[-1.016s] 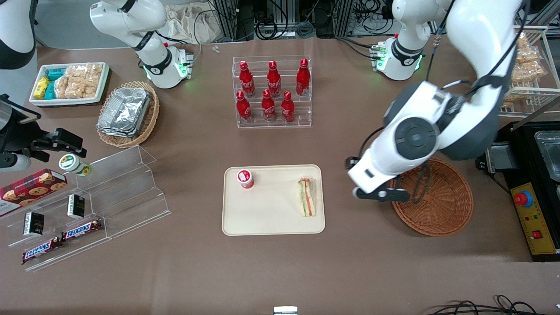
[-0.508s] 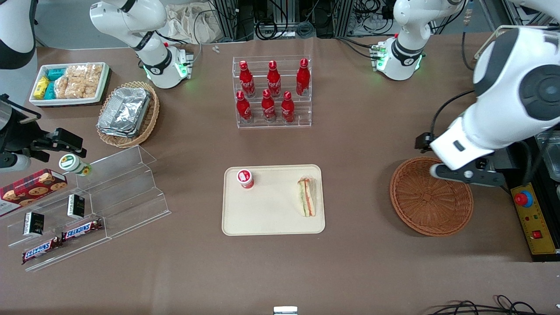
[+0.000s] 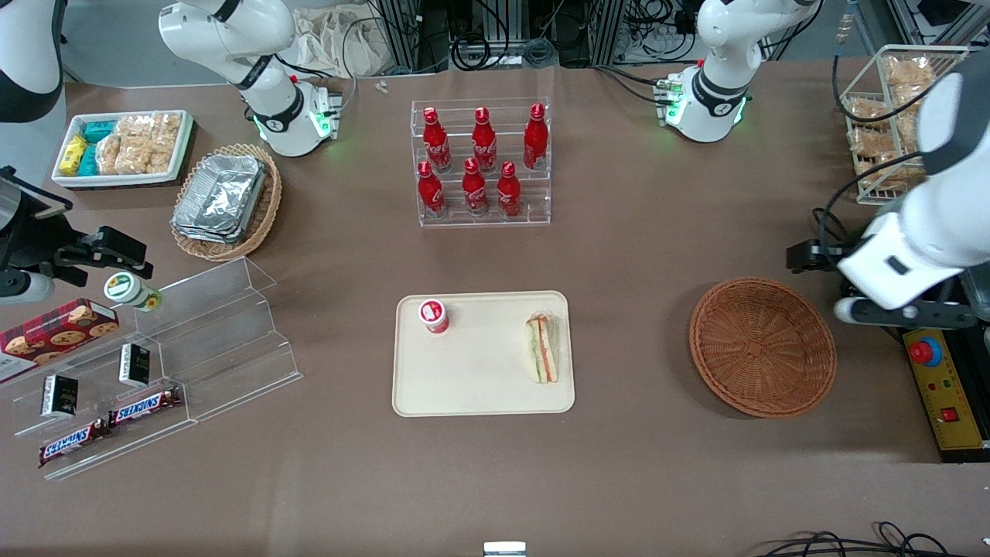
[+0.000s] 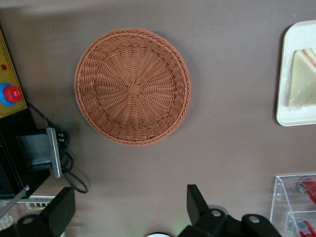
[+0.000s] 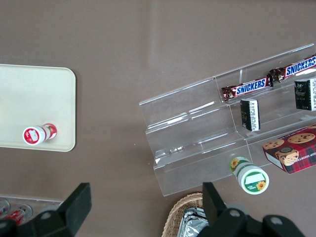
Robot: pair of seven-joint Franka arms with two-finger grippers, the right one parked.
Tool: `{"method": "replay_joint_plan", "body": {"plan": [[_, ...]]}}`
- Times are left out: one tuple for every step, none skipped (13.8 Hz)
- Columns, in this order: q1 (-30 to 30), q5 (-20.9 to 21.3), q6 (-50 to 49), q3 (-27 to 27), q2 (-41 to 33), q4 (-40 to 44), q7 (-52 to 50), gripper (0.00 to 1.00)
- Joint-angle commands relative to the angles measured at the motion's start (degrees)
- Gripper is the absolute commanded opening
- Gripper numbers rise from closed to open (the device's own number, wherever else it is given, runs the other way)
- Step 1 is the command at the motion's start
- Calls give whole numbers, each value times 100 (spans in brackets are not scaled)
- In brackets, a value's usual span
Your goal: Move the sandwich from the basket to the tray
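Wedge-shaped sandwich point(image 3: 543, 349) lies on the smooth cream tray point(image 3: 479, 387); round woven basket point(image 3: 762, 346) sits beside the spread, empty gripper point(image 4: 129, 213).

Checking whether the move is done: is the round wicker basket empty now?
Empty: the basket shows only bare weave. The sandwich lies on the tray. The open pincer hangs above the table beside the basket.
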Motion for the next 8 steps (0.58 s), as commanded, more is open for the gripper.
{"method": "replay_joint_plan", "body": {"plan": [[55,-177,-33,157,-264,-139,61,100],[-337,-185,-33,602,-272,-139,70,100],[-863,-272,-15,1250,-316,-130,61,100],[-1391,-517,11,1910,-403,-130,96,100],[-1831,-780,46,2577,-448,-130,131,100],[-2253,-983,81,3141,-466,-130,157,100],[-2483,-1107,108,3521,-483,-139,166,100],[-2512,-1099,186,3559,-483,-174,166,100]]}}
